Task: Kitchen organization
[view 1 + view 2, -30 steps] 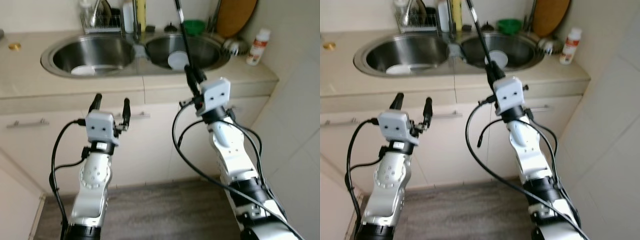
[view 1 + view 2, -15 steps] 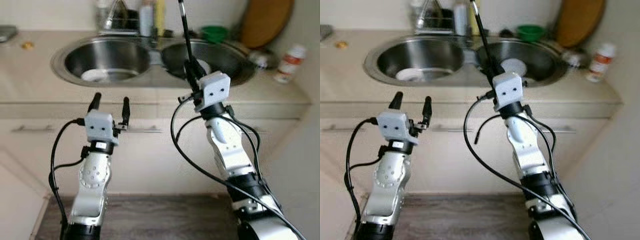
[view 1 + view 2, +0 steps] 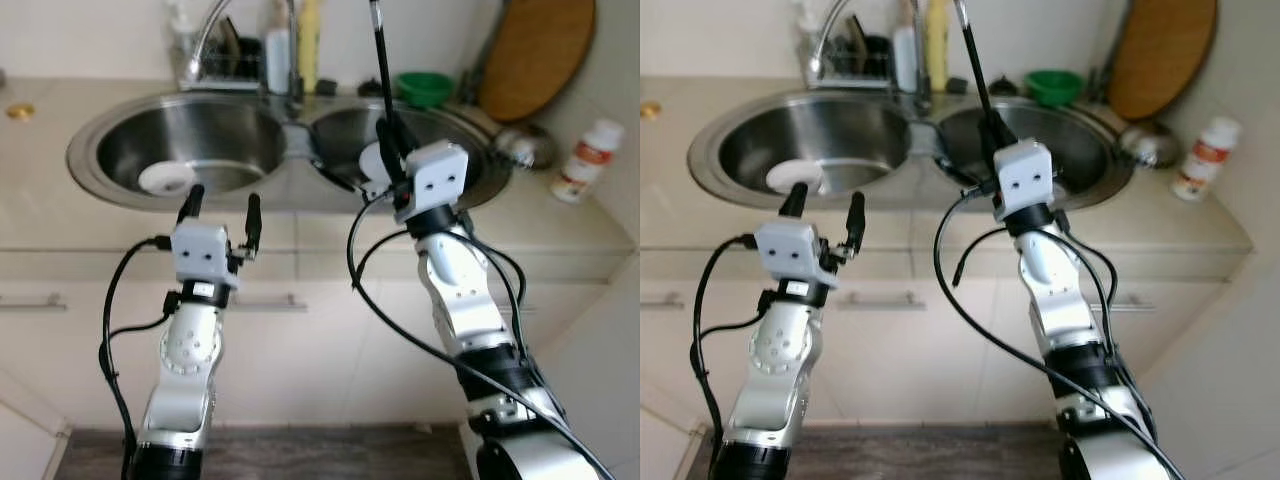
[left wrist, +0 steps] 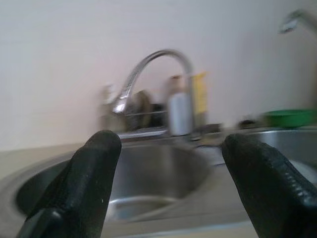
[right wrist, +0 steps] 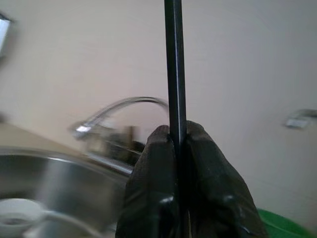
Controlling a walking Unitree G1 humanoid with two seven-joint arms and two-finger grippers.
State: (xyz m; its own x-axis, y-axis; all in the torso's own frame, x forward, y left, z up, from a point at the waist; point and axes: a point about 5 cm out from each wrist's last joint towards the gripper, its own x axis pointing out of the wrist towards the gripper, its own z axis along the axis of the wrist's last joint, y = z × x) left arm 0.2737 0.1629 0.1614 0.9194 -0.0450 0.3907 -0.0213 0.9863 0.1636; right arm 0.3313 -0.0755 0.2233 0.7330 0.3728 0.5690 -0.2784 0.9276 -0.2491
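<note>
- My right claw (image 3: 388, 150) is clamped tight on a thin black rod (image 5: 174, 74), which stands upright over the right steel sink basin (image 3: 450, 130).
- My left claw (image 3: 222, 205) is spread wide with nothing in it, hanging in front of the beige counter (image 3: 40, 160), near the left basin (image 3: 235, 125).
- A small white dish (image 3: 166, 179) sits in that left basin.

Dish (image 3: 166, 179) in L basin (image 3: 215, 137), bottle (image 3: 585, 162) far R
</note>
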